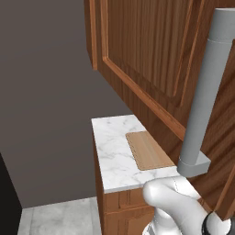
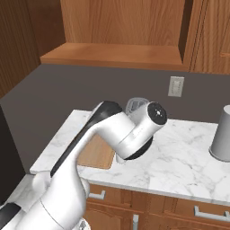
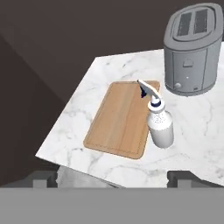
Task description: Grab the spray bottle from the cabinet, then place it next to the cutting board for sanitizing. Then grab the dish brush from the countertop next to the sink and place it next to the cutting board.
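Big open cabinet door blocks plenty. Below, the countertop holds a toaster, cutting board, and spray bottle upright, seemingly touching its edge. Gripper released, fingertips barely peeking.

You are looking at a white marble surface with faint grey veins, set on brown wooden base cabinets. Lying flat on it near one end is the cutting board, a light tan wooden rectangle with rounded corners. The spray bottle stands upright on the marble just beside the board's long edge, its white trigger head reaching over the board's corner. Further along the surface you see a silver toaster standing close to the board's corner, with only a little bare marble between them.
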Robot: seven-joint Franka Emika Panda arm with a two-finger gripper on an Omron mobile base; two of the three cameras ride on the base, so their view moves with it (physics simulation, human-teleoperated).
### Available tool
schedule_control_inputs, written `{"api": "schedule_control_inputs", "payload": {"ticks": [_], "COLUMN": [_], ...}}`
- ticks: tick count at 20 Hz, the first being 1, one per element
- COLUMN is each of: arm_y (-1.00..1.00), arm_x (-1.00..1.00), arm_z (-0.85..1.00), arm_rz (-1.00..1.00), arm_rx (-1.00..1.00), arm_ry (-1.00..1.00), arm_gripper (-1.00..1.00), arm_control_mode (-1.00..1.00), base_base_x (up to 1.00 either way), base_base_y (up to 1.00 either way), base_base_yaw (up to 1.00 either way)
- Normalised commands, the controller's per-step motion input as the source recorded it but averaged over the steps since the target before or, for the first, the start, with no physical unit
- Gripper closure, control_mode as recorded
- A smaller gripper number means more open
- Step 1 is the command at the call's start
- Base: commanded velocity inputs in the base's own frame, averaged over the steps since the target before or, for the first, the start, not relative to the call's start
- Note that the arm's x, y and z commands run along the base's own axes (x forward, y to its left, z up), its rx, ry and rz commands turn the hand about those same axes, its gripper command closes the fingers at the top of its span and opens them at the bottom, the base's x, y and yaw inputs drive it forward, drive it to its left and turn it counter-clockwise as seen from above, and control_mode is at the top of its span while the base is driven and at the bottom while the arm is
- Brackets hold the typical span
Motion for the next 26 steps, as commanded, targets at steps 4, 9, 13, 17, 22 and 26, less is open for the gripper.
{"api": "schedule_control_inputs", "payload": {"ticks": [4,9,13,17,22,26], "arm_y": [0.81,0.41,0.0,0.5,0.52,0.32], "arm_x": [-0.46,-0.25,-0.36,-0.11,-0.17,-0.06], "arm_z": [0.01,0.03,0.0,0.0,0.0,0.01], "arm_rz": [0.0,0.0,0.0,-0.02,-0.02,-0.01], "arm_rx": [-0.19,-0.12,-0.02,-0.07,-0.01,0.0], "arm_ry": [0.16,0.08,-0.01,0.02,-0.01,0.0], "arm_gripper": [-1.0,-1.0,-1.0,-1.0,-1.0,-1.0], "arm_control_mode": [-1.0,-1.0,-1.0,-1.0,-1.0,-1.0], "base_base_x": [0.0,0.0,0.0,0.0,0.0,0.0], "base_base_y": [0.0,0.0,0.0,0.0,0.0,0.0], "base_base_yaw": [0.0,0.0,0.0,0.0,0.0,0.0]}}
